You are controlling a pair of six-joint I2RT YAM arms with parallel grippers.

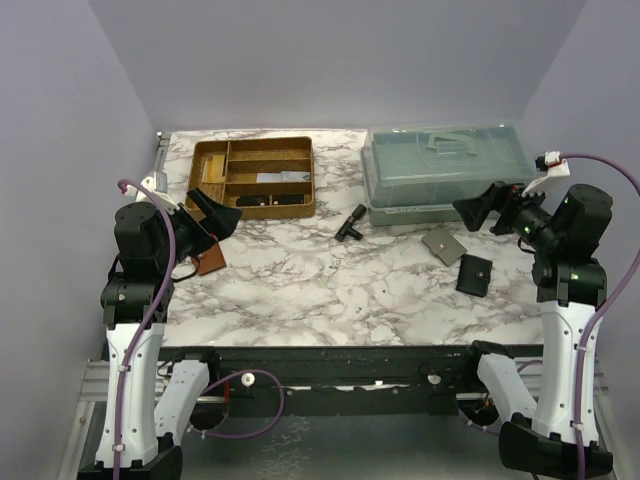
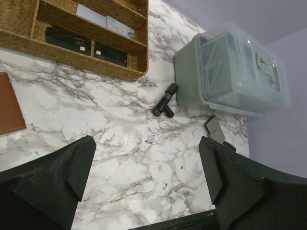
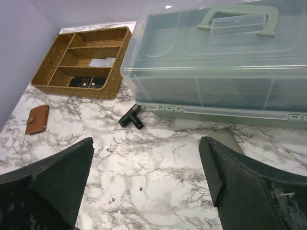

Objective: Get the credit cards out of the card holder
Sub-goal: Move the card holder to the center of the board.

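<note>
Left end effector (image 2: 147, 143) released, right end effector (image 3: 147, 143) released, card holder (image 3: 37, 119) whole right-wrist only

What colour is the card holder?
The card holder is plain reddish-brown; the right wrist view shows it best.

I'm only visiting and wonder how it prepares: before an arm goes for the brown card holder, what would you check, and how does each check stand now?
1. The card holder is in view, flat, nothing on it: ok.
2. The left gripper is open and empty: ok.
3. The right gripper is open and empty: ok.
4. The left gripper is lined up over the holder: not ok, the holder sits at the edge of its wrist view.
5. The holder is open: not ok, it looks shut.
6. The credit cards are inside: cannot tell.
</note>
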